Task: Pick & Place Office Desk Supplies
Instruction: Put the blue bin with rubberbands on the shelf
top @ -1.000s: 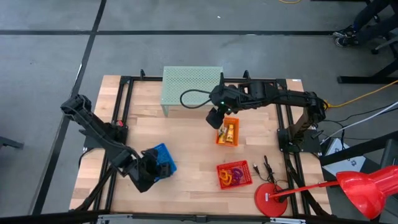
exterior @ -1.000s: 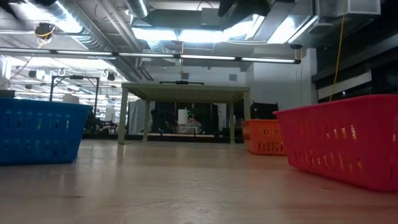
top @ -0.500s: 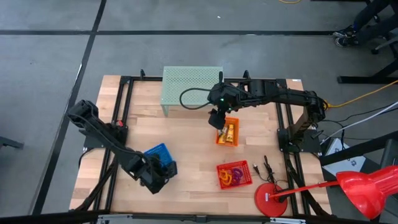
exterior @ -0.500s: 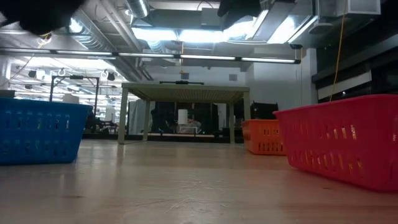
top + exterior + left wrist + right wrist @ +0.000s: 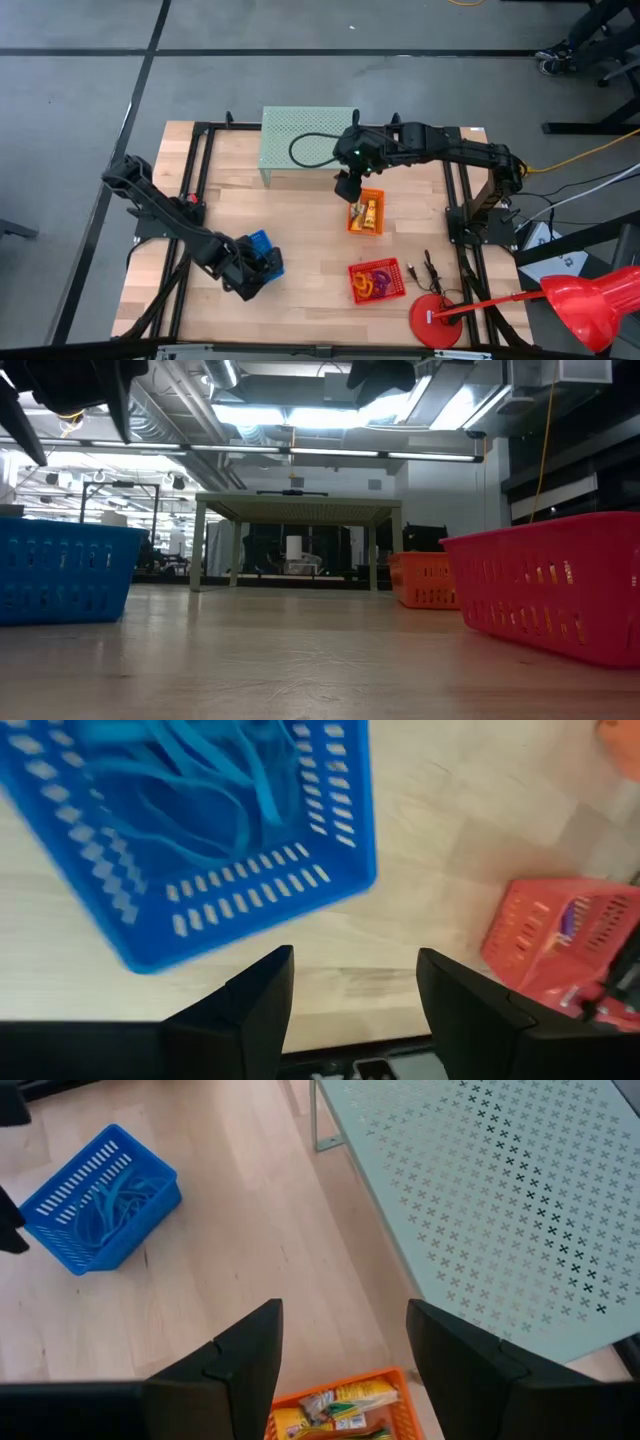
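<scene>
Thin blue loops (image 5: 200,780) lie in a blue basket (image 5: 265,247) at the table's near left. My left gripper (image 5: 355,990) hangs open over the wood just beside that basket (image 5: 240,890), with nothing between its fingers. Yellow-and-white blocky pieces (image 5: 335,1408) lie in an orange basket (image 5: 366,212) at mid table. My right gripper (image 5: 345,1350) hangs open above that basket's far end, holding nothing. Purple and orange loops (image 5: 375,283) fill a red basket (image 5: 377,281) at the near right.
A pale green perforated stand (image 5: 308,138) stands at the far edge, close behind my right gripper (image 5: 345,187). A red round-based object (image 5: 435,322) sits at the near right corner beside black cables (image 5: 430,270). Bare wood lies between the baskets.
My left gripper has sunk a little beside the blue basket and rolled about its own line; it now shows at the top left of the low view. Both grippers have stayed open.
</scene>
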### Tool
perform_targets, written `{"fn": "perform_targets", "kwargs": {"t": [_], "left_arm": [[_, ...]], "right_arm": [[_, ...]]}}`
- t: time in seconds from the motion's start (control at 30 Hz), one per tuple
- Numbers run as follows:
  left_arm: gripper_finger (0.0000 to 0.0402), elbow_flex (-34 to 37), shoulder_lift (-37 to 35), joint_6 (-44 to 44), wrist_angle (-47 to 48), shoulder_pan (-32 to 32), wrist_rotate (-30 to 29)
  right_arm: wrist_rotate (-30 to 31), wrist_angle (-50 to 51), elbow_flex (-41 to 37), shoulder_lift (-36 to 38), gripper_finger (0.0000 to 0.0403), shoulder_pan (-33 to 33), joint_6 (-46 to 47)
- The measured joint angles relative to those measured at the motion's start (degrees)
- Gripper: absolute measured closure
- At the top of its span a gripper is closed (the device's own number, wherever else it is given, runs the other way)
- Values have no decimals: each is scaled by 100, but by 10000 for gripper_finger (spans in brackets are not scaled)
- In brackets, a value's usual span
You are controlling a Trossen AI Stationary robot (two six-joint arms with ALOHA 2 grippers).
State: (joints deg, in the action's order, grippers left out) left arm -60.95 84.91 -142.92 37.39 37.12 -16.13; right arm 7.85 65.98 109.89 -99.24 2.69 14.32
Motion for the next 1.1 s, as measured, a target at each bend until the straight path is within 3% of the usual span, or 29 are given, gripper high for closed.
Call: {"fn": "perform_targets", "kwargs": {"t": [0.27,0.43,0.63,1.1], "left_arm": [[194,0,-893,-9,1557,140,-64],[194,0,-1503,-62,2121,502,-911],[194,0,-1375,-520,2932,440,472],[194,2,-386,-584,2463,-81,941]], "right_arm": [[2,-17,0,0,186,146,89],[0,-11,0,0,186,221,189],[-2,-15,0,0,186,216,280],[-39,-44,0,0,186,345,172]]}}
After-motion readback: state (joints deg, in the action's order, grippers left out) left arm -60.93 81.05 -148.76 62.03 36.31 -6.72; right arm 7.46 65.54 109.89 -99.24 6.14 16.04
